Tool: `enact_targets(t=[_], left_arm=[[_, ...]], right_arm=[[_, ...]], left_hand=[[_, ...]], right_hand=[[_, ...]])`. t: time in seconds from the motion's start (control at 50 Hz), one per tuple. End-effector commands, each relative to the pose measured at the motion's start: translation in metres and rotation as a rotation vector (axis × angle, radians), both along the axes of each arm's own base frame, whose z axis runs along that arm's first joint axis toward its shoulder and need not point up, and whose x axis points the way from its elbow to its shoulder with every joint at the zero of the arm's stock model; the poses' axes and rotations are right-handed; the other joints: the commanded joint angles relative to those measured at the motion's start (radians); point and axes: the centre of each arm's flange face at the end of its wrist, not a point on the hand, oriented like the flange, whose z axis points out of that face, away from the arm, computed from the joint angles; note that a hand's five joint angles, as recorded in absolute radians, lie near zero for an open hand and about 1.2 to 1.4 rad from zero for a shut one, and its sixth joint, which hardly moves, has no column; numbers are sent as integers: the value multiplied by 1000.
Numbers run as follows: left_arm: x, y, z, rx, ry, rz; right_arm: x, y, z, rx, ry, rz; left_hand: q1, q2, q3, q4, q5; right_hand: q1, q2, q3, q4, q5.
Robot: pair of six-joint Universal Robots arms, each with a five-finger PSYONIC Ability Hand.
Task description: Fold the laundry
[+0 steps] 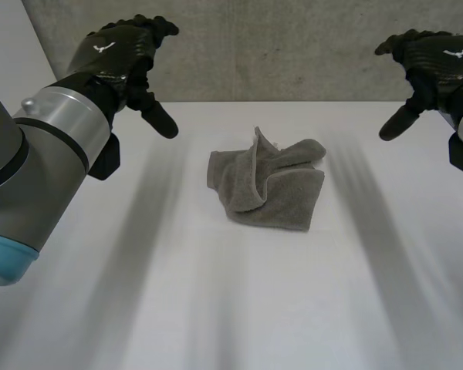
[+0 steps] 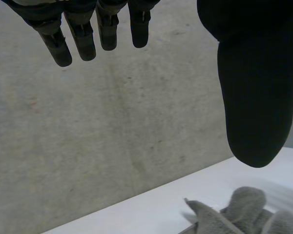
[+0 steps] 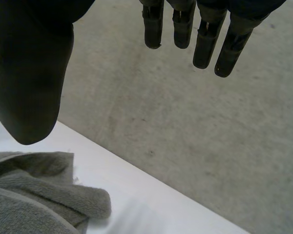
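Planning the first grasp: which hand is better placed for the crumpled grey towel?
Probably left: both are open, but the left hand looks slightly nearer the crumpled grey towel than the right hand.

A white table (image 1: 139, 308) is recorded, its surface plain and matt. Along its far edge a grey concrete wall (image 1: 293, 46) is observed, mottled, with small dark specks and faint vertical streaks. Beyond the far left corner a paler surface (image 1: 4, 46) is noted; its nature cannot be determined.
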Motion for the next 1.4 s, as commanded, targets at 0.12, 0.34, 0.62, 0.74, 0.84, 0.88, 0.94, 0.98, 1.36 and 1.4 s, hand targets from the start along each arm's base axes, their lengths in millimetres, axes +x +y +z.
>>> enact_targets(t=[0.12,0.34,0.62,0.74,0.84,0.88,0.94,0.98,1.36,1.4], left_arm=[[4,1,-3,22,-31,40],[3,-1,-11,31,-66,36],[-55,-29,-90,103,-181,-215],[-87,-47,-150,35,-319,-345],[-99,-58,-192,-29,-436,-370],[-103,-63,-216,-65,-502,-375],[-105,-66,-232,-94,-556,-373],[-105,-68,-236,-107,-581,-367],[-51,-23,-83,-275,-413,-102],[-44,-13,-75,-281,-409,-101]], right_arm=[[-2,4,1,58,12,-46],[0,6,-3,70,19,-29],[6,5,-13,87,42,23],[6,5,-21,106,66,26],[11,8,-29,122,92,43],[13,9,-32,125,103,51],[13,9,-36,131,121,52],[13,9,-38,133,131,54],[32,9,-80,227,235,174],[36,10,-88,238,255,219]], left_hand=[[1,9,6,9,-22],[1,9,6,9,-22],[36,44,41,45,14],[54,62,59,62,31],[54,62,59,62,31],[86,94,91,94,63],[249,257,254,258,227],[396,404,401,404,373],[1213,1221,1218,1222,1191],[1213,1221,1218,1222,1191]], right_hand=[[-57,-72,-67,-81,-60],[-57,-72,-67,-81,-60],[-57,-72,-67,-81,-60],[-57,-72,-67,-81,-60],[-57,-72,-67,-81,-60],[-57,-72,-67,-81,-60],[-57,-72,-67,-81,-60],[-57,-72,-67,-81,-60],[-57,-72,-67,-81,-60],[-57,-72,-67,-81,-60]])
